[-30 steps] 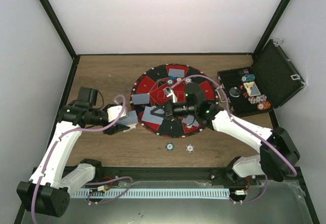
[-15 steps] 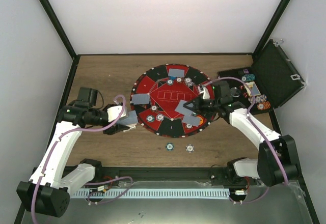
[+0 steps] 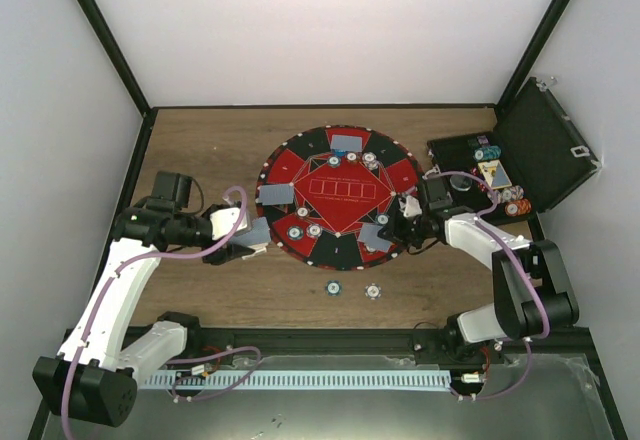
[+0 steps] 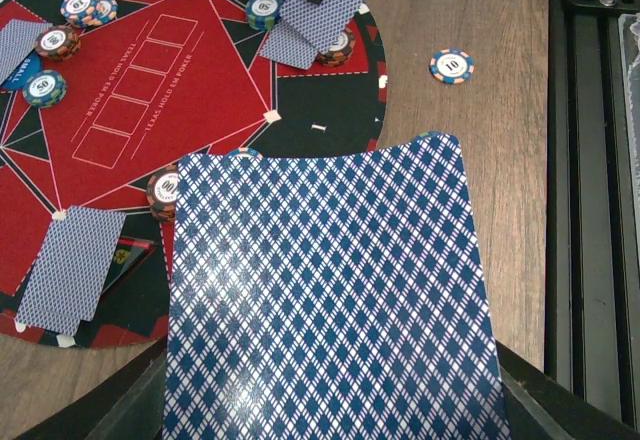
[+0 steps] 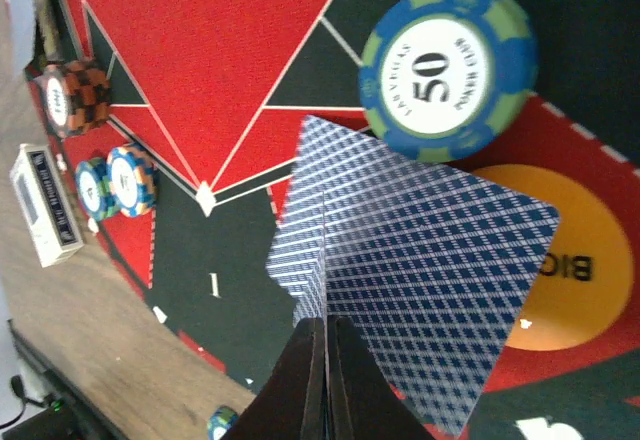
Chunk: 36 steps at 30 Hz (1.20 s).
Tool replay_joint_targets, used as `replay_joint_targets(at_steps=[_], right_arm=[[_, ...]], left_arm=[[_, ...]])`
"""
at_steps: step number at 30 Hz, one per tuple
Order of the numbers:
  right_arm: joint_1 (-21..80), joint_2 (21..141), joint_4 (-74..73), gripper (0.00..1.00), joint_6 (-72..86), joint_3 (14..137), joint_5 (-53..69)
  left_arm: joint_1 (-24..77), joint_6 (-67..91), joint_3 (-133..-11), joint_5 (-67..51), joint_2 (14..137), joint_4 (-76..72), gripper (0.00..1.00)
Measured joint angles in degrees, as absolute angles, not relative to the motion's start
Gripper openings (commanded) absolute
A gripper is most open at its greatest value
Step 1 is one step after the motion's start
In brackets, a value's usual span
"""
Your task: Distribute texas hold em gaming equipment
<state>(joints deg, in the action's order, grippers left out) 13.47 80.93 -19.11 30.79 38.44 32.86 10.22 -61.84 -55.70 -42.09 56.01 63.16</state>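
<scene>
A deck of cards is clamped between the left fingers [image 4: 575, 410]; a single card [image 5: 420, 290], over the orange disc [image 5: 580, 260], is pinched by the right fingers [image 5: 305, 380].

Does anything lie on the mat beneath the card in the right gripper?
Yes: the orange button disc lies partly behind the card in the right gripper; a blue-green chip sits beside it on the mat.

A brown wooden table [image 3: 200, 150] fills the enclosure — plain white walls [image 3: 320, 30] rise behind it and at both its sides, with black frame posts [image 3: 105, 35] slanting up from its far corners. Soft, even light falls on it, and a black rail [image 3: 330, 340] runs along its near edge.
</scene>
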Motion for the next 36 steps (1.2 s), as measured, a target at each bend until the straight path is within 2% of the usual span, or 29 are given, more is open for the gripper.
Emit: replay_joint_targets(at_steps=[2,7,9,13,15,20,24,34,36], right_arm=[[13.47,80.95,-19.75,0.11,30.5,38.37,31.18],[13.47,80.95,-21.41,0.17,29.52,38.54,27.31],[13.47,80.95,-22.41,0.23,29.26,38.76,25.65],[13.45,80.86,-25.39,0.31,28.77,39.94,21.87],[13.45,80.6,-26.61,0.42,28.67,40.58,20.64],[13.45,79.07,-29.52,0.55,28.67,41.71,17.74],[13.45,78.13,-31.51,0.6,28.82,42.89,15.88],[13.45,78.08,-32.45,0.65,28.97,43.42,15.46],[13.45,78.08,-32.58,0.7,28.97,43.55,16.05]], left_arm=[[10.22,-61.87,-55.7,-42.09,55.96,63.18,0.09],[10.22,-61.98,-55.7,-42.09,55.7,63.44,0.09],[10.22,-62.0,-55.7,-42.09,55.61,63.61,0.09],[10.22,-62.02,-55.7,-42.09,55.44,63.79,0.09],[10.22,-62.02,-55.7,-42.09,55.42,63.83,0.09],[10.22,-62.02,-55.7,-42.13,55.42,64.16,0.09],[10.22,-62.02,-55.72,-42.15,55.42,64.45,0.09],[10.22,-62.02,-55.81,-42.33,55.42,64.66,0.09],[10.22,-62.02,-55.81,-42.33,55.42,64.75,0.09]])
